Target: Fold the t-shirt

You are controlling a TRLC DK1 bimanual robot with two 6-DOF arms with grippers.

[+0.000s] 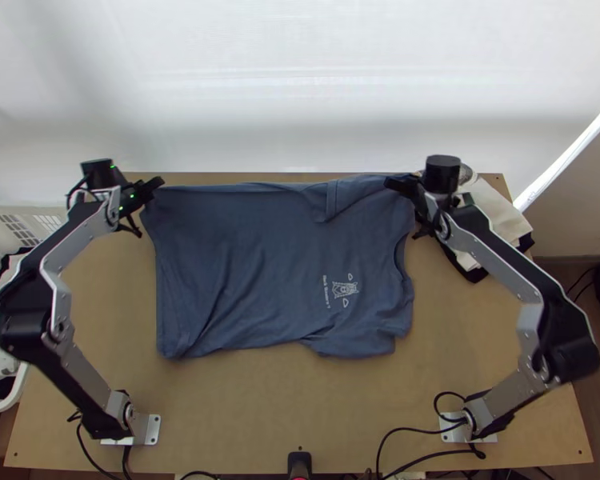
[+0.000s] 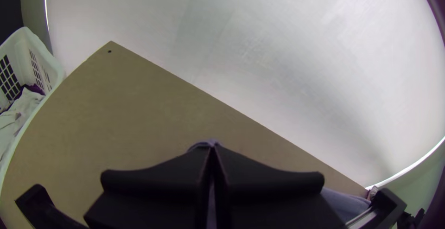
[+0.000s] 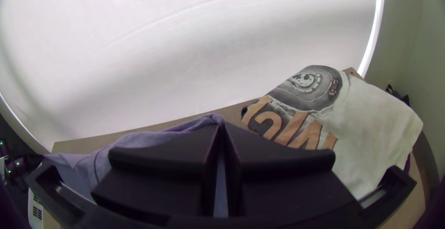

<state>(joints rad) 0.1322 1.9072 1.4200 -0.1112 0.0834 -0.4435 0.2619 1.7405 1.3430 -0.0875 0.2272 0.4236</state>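
Light wood is forming the worktop [image 1: 260, 416], and across its far half, nearer the left edge than the right, the blue t-shirt [image 1: 236, 264] is spread out with its far side held up, slightly rumpled. Its long axis is running left to right, roughly parallel to the far edge; the hem is facing the left edge and the neck end the right, with the small white print [image 1: 346, 290] sitting towards the neck. Just off the left edge, a white basket [image 1: 4, 406] is holding clothes. Near the far right corner, a printed white cloth [image 1: 496, 212] is resting over dark cloth [image 1: 466, 270]. The left gripper [image 1: 158, 186] is pinching the t-shirt's far hem corner; the right gripper [image 1: 390, 184] is clenching its far side near the shoulder.
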